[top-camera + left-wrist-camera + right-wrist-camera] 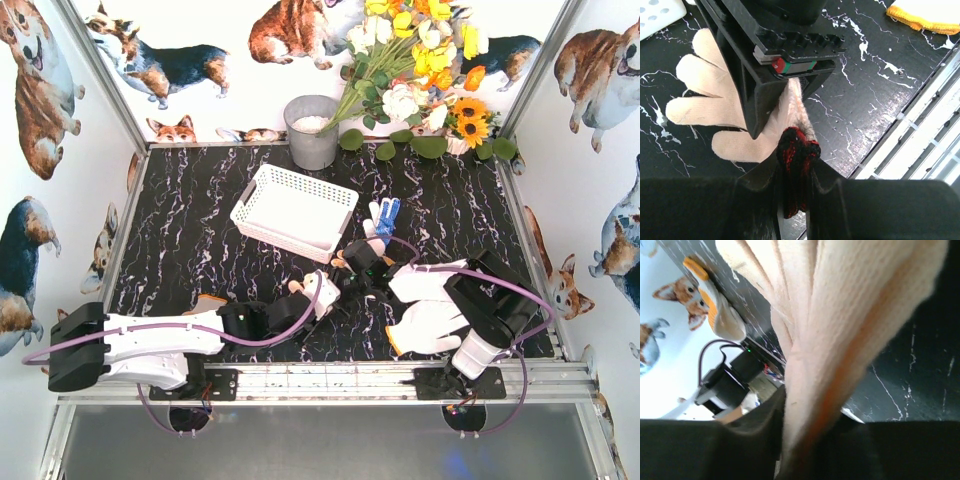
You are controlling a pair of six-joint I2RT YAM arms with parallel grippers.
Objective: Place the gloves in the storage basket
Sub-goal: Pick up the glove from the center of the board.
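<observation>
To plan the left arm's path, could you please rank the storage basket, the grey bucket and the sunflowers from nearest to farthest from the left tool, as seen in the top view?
1. storage basket, just behind the left tool, mid-table.
2. grey bucket, at the back edge, near the centre.
3. sunflowers, in the back right corner.

1. Overhead, the light is bright and even, coming from above. The white storage basket (300, 205) and the printed walls (590, 200) wash out a little.
2. Shadows on the dark worktop (190, 230) are soft and short. The metal rail (330, 375) along its near edge carries a mild sheen.
3. In the left wrist view the cream glove (705, 100) is sharp, while the left tool (796, 167) at the bottom is a black, blurred mass.
4. In the right wrist view the pale glove (840, 315) sits too close to the lens and is soft. The right tool (800, 450) is underexposed, and the printed walls at the left side glare white.
</observation>
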